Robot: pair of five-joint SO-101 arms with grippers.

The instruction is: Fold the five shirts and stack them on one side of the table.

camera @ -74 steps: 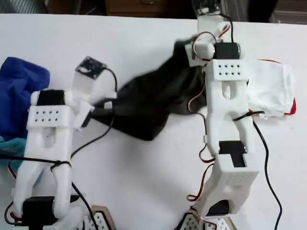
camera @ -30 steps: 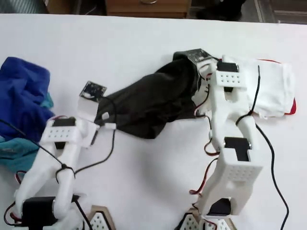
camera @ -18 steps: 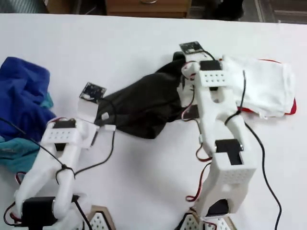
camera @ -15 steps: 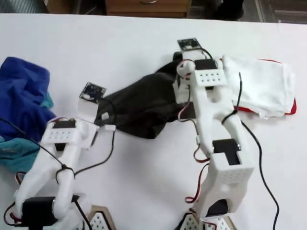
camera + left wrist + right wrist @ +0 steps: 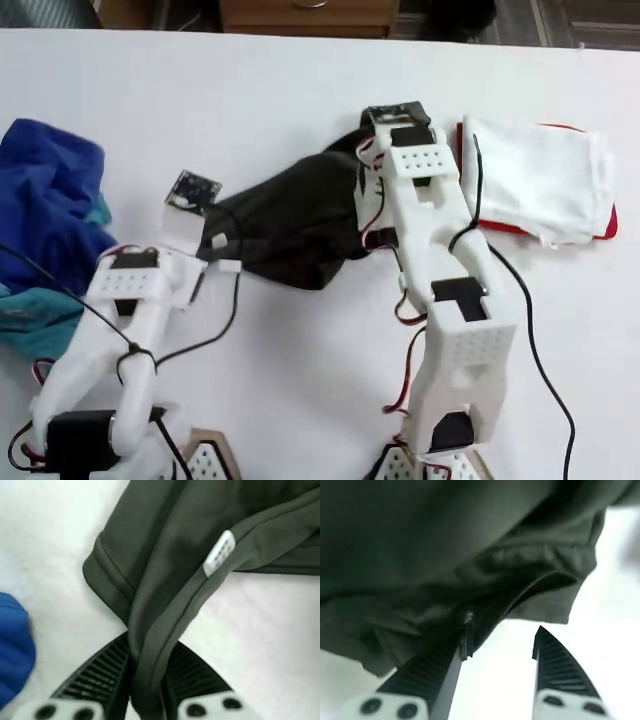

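The black shirt (image 5: 290,220) lies rumpled across the middle of the frame on the worktop (image 5: 200,90), between the blue heap (image 5: 50,190) at the left edge and the white shirt (image 5: 535,180), folded over a red shirt (image 5: 608,225) at upper right. The left tool (image 5: 147,647) is clenched on a seamed edge at the black shirt's lower-left end. The right tool (image 5: 502,627) stands released at its upper-right end, one side against a fold, the other over bare worktop. I'd say the step is spreading the shirt flat. The right tool should close on one edge layer, not the whole bunch. Both should then draw apart evenly and low, so the cloth lies smooth for folding.
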